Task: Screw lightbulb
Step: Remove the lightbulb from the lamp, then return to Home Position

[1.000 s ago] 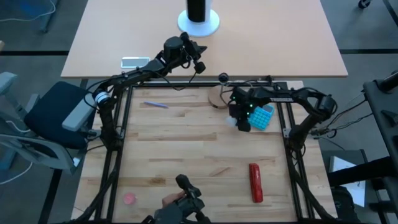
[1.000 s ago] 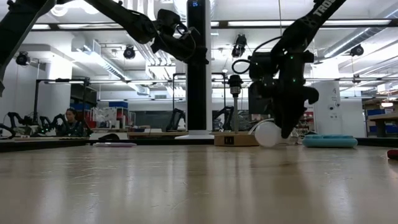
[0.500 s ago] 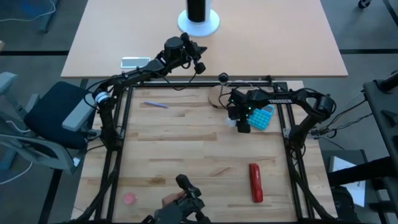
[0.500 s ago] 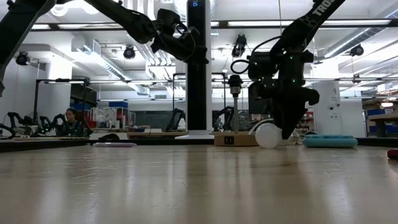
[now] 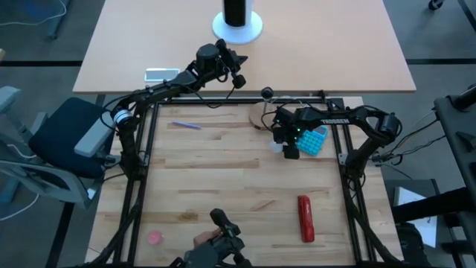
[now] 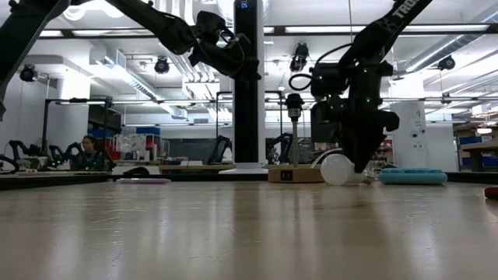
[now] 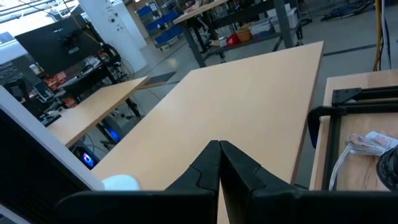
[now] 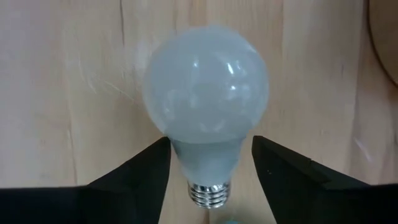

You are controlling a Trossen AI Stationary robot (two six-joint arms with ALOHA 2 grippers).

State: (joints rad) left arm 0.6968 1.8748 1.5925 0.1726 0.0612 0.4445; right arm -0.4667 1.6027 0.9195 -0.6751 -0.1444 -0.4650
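The white frosted lightbulb [image 8: 205, 99] lies on its side on the wooden table, also showing in the low view [image 6: 334, 169] and the high view [image 5: 277, 147]. My right gripper [image 8: 211, 144] points down over it and is open, one finger on each side of the bulb's neck [image 8: 208, 158], just above the metal screw end [image 8: 208, 194]. The round wooden disc with its post [image 5: 260, 119] stands just beyond. My left gripper [image 7: 219, 155] is shut and empty, held high over the far table [image 5: 232, 71].
A blue calculator [image 5: 317, 139] lies right beside the bulb, under my right arm. A purple pen [image 5: 186, 125], a red object [image 5: 305, 218] and a pink disc [image 5: 155, 237] lie on the table. A large black cylinder [image 5: 238, 22] stands on the far table.
My right gripper has opened wider, over the bulb. The bulb has stayed where it was.
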